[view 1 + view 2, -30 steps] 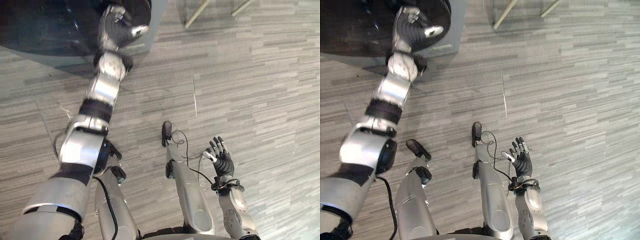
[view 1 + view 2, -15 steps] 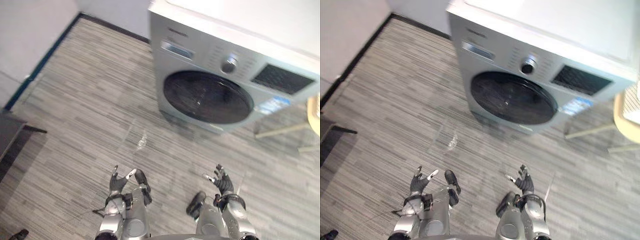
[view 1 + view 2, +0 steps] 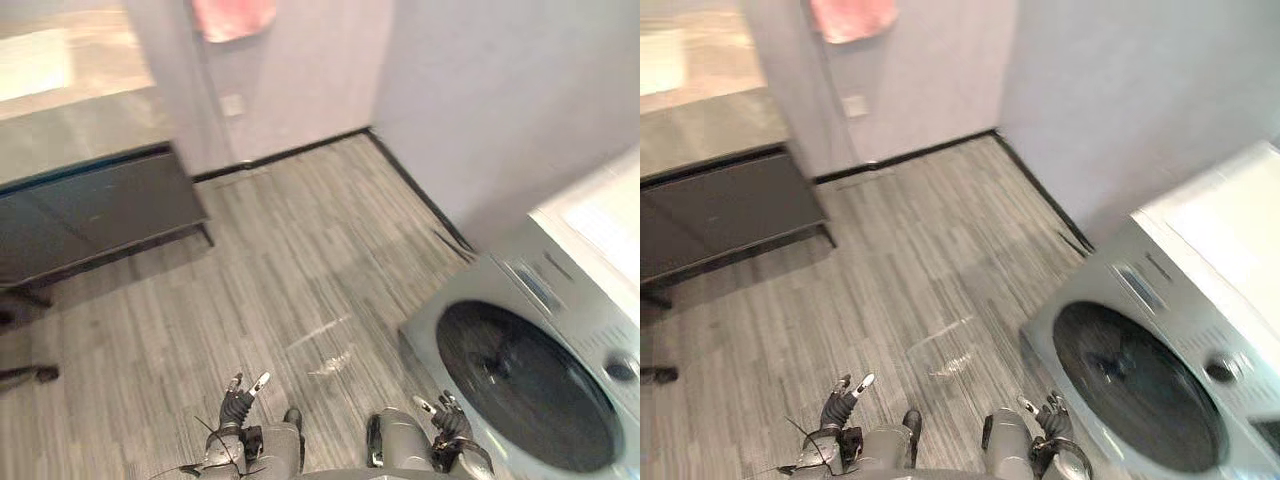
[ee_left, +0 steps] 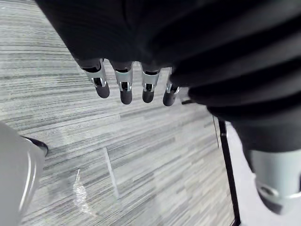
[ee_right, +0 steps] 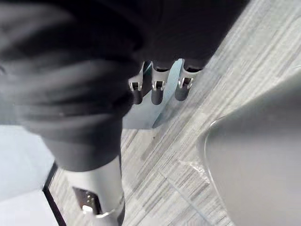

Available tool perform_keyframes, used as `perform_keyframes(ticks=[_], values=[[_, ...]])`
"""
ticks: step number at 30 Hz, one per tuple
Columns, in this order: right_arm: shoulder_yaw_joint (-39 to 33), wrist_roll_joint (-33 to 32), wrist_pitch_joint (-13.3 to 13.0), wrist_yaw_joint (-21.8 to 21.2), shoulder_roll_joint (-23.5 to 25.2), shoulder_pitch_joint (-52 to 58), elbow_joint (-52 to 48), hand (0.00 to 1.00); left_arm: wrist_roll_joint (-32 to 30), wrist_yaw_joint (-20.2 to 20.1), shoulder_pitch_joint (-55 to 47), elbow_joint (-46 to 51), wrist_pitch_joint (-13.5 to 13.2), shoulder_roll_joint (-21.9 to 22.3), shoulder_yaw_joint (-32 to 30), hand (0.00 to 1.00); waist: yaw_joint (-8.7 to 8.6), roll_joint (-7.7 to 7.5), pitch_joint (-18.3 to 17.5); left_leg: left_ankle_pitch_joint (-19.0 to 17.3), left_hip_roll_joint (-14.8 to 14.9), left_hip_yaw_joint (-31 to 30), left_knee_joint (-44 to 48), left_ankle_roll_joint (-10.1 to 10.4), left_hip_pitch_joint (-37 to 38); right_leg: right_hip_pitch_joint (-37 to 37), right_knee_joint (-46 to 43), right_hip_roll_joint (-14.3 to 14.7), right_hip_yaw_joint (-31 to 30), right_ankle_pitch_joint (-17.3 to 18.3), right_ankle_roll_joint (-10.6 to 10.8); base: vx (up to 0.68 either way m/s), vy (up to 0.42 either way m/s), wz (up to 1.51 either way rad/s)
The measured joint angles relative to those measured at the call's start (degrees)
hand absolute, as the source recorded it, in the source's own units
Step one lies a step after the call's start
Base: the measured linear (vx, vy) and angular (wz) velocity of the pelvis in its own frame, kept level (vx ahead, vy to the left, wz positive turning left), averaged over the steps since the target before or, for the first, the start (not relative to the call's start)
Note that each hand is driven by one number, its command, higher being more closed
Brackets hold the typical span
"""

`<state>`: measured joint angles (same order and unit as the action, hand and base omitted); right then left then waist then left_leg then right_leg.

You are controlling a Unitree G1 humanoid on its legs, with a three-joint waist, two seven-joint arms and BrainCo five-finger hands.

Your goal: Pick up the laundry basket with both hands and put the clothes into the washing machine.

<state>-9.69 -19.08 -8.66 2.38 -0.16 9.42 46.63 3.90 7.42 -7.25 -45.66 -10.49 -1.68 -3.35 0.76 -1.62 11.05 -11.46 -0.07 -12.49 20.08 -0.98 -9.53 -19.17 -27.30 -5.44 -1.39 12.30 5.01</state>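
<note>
Washer [image 3: 575, 315] at the robot's right, standing on the grey plank floor [image 3: 300, 250] against the wall; its round dark door [image 3: 522, 383] appears shut, though the glass is hard to read. Left hand [image 3: 240, 398] and right hand [image 3: 447, 420] hang low over the floor, well apart. Both have fingers [image 4: 123, 89] straight and spread and hold nothing; the right hand is just beside the washer. A dark low cabinet [image 3: 90, 215] stands at far left, with a pink cloth [image 3: 233, 18] hanging on the wall above.
</note>
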Motion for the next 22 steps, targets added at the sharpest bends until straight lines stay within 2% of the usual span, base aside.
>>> perform_keyframes(ticks=[1, 2, 3, 4, 6, 8, 10, 12, 14, 16, 17, 18, 20, 22], values=[[0.0, -0.1, 0.0, 0.0, 0.0, 0.0, 0.4, 0.00, 0.0, 0.0, 0.0, 0.0, 0.0, 0.1, -0.6, 0.00, 0.05, -0.29, -0.2, -0.8, -0.1, -1.3, 0.8, 0.8, -0.1, 0.1, 1.9, 0.3, -0.6, -0.6, -0.4, 0.24, -0.318, 1.35], [0.1, -0.5, 0.1, 0.0, 0.4, 0.1, 1.7, 0.00, 0.0, 0.0, -0.3, 0.1, 0.0, 0.2, -2.4, 0.00, 0.10, -1.64, -1.1, -2.5, -0.7, -3.6, 3.0, 2.7, -1.0, 0.6, 5.7, -0.2, -1.1, -2.9, -1.1, 0.25, -0.404, 1.14], [0.1, -0.6, 0.2, 0.0, 1.0, 0.4, 2.6, 0.00, -0.1, 0.0, -0.3, -0.3, 0.1, 0.1, -3.6, 0.00, 0.13, -3.12, -1.9, -4.1, -1.1, -5.4, 4.4, 3.9, -1.0, 1.1, 5.8, -0.9, -0.3, -7.5, -0.3, 0.27, -0.449, 1.10], [0.0, -0.6, 0.3, 0.1, 1.0, 0.5, 2.9, 0.00, -0.1, 0.1, -0.1, -1.2, 0.1, 0.5, -4.1, 0.00, 0.39, -2.44, -2.5, -5.0, 0.4, -6.5, 4.7, 5.0, -0.4, 1.1, 3.6, 0.0, 1.9, -6.7, -1.3, 0.35, -0.566, 0.74], [0.1, -0.6, 0.1, -0.1, -0.2, 0.5, 2.8, 0.00, -0.1, 0.0, -0.6, -2.1, 0.1, 2.1, -4.7, 0.00, 0.33, 0.33, -3.9, -4.7, 5.1, -5.9, 1.8, 6.7, 0.7, 1.7, 3.4, 2.8, 5.5, -4.3, -3.3, 0.28, -0.459, 0.42], [0.1, -0.6, 0.1, 0.0, -0.6, 0.7, 2.6, 0.00, 0.0, 0.0, -0.6, -2.1, 0.1, 3.9, -6.0, 0.00, -0.11, 1.43, -4.3, -3.3, 7.9, -3.7, -0.3, 9.1, 2.1, 3.0, 3.4, 4.2, 7.7, -2.9, -4.8, 0.23, -0.345, 0.44], [0.3, -0.6, 0.2, 0.0, -0.5, 1.2, 3.0, 0.00, 0.0, 0.0, -0.5, -1.5, 0.0, 4.6, -6.4, 0.00, 0.11, 1.43, -4.2, -3.0, 9.1, -3.3, 4.5, 9.6, 1.0, 5.4, 3.5, 5.4, 9.5, -1.0, -5.9, 0.18, -0.268, 0.48], [0.7, -0.6, 0.1, 0.1, -0.4, 1.1, 3.8, 0.00, 0.1, 0.1, -0.6, -0.1, 0.1, 4.8, -7.6, 0.00, 0.16, 0.64, -3.7, -1.8, 10.3, -0.3, 16.8, 10.9, -4.3, 8.7, 3.7, 5.7, 11.9, 0.3, -7.5, 0.13, -0.210, 0.43], [1.1, -0.6, 0.1, 0.1, -0.4, 1.0, 3.8, 0.00, 0.1, 0.2, -0.7, 0.7, 0.1, 4.7, -7.8, 0.00, 0.21, 0.31, -3.5, -2.4, 12.4, 6.2, 20.7, 10.3, -6.8, 10.4, 4.4, 5.5, 12.7, 0.8, -7.7, 0.09, -0.098, 0.26], [1.2, -0.6, 0.1, 0.3, -0.4, 1.0, 3.7, 0.00, 0.2, 0.2, -0.4, 0.8, 0.1, 4.8, -7.5, 0.00, 0.15, 0.33, -3.5, -2.7, 14.5, 16.0, 16.0, 9.0, -7.3, 11.9, 5.6, 4.4, 14.1, 0.5, -7.1, 0.13, -0.015, 0.34], [1.2, -0.6, 0.1, 0.3, -0.9, 1.1, 3.7, 0.00, 0.2, 0.2, -0.4, 0.8, 0.1, 5.4, -7.4, 0.00, 0.20, 1.10, -4.0, 0.5, 14.8, 19.9, 9.3, 7.7, -5.9, 11.8, 5.7, 4.2, 14.7, 0.5, -6.3, 0.16, 0.089, 0.30], [1.0, -0.5, 0.1, 0.4, -1.2, 1.0, 3.8, 0.00, 0.2, 0.2, -0.4, 0.6, 0.1, 5.5, -7.1, 0.00, 0.24, 1.95, -4.3, 1.9, 14.7, 20.9, 6.3, 6.9, -5.5, 11.8, 5.7, 4.3, 14.9, 0.7, -6.0, 0.16, 0.137, 0.32], [1.1, -0.5, 0.2, 1.0, 0.1, 0.8, 4.4, 0.00, 0.1, 0.7, -0.5, 0.1, 0.0, 4.4, -6.3, 0.00, 0.27, -0.87, -5.6, 4.9, 11.7, 21.8, -1.3, 6.3, -3.0, 12.0, 8.8, 2.3, 14.9, -1.1, -4.2, 0.13, 0.121, 0.23], [1.0, -0.4, 0.0, 1.2, 0.9, 0.7, 5.8, 0.00, 0.1, 0.9, -0.4, -2.3, -0.1, 3.6, -6.2, 0.00, 0.43, -1.87, -7.3, 9.3, 9.2, 22.8, -10.2, 5.5, -0.1, 14.3, 16.4, 1.6, 14.9, -5.0, -3.3, 0.12, 0.082, 0.12]])
